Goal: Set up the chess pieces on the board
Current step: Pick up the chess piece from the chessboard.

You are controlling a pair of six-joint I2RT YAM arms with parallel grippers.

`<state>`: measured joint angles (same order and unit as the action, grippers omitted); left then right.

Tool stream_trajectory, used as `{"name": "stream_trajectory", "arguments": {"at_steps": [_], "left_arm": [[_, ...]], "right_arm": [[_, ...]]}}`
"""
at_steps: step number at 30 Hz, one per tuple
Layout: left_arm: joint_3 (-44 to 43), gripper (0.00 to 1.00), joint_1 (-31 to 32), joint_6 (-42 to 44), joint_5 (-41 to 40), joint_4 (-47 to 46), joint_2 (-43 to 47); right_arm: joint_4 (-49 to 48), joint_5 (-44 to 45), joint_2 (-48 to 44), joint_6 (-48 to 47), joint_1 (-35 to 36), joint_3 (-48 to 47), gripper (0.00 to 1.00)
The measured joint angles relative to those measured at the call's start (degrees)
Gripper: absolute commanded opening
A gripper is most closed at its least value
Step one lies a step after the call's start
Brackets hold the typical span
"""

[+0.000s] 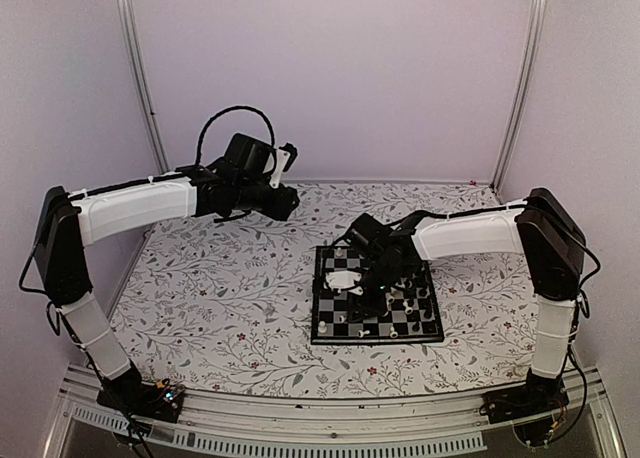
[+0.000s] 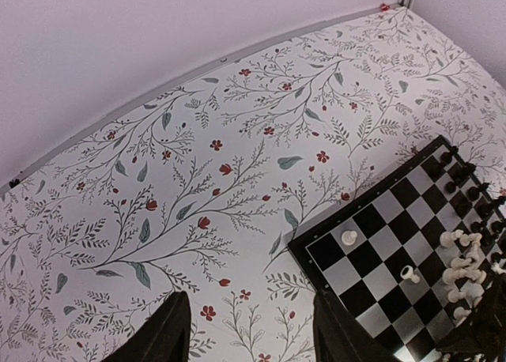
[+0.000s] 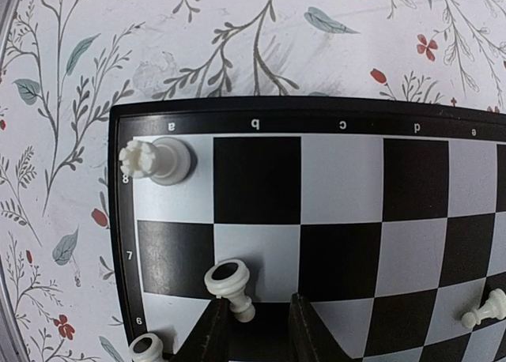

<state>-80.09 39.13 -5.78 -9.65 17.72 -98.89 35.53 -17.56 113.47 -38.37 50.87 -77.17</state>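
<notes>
The board (image 1: 330,323) lies right of the table's middle. It also shows in the left wrist view (image 2: 371,220) and the right wrist view (image 3: 253,172). My right gripper (image 1: 352,283) (image 3: 257,334) hangs low over the board's near left part, its jaws a little apart. A white pawn (image 3: 232,287) lies tipped with its hollow base facing the camera; its head touches the left finger (image 3: 209,334) only. A white rook (image 3: 154,160) (image 2: 348,237) stands on the corner square a8. My left gripper (image 1: 290,200) (image 2: 249,338) is raised over the floral table, open and empty.
Another white pawn (image 3: 484,308) and a hollow-based white piece (image 3: 146,348) lie near the right fingers. A cluster of white pieces (image 2: 462,259) and a row of black pieces (image 2: 462,176) stand on the board's right side. The floral table (image 1: 220,288) spreads left of the board.
</notes>
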Motion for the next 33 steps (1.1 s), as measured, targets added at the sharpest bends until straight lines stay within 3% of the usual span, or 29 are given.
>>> {"name": "stream_trajectory", "arguments": {"at_steps": [17, 27, 33], "left_arm": [[-0.2, 0.54, 0.6, 0.0, 0.2, 0.2, -0.8], [-1.6, 0.55, 2.7, -0.4, 1.7, 3.0, -1.4], [3.8, 0.53, 3.9, -5.6, 10.8, 1.6, 3.8]], "right_arm": [[-0.4, -3.1, 0.3, -1.4, 0.0, 0.4, 0.06], [-0.7, -3.7, -1.9, -1.5, -0.7, 1.8, 0.04], [-0.5, -6.1, -7.6, -1.0, -4.1, 1.8, 0.04]]}}
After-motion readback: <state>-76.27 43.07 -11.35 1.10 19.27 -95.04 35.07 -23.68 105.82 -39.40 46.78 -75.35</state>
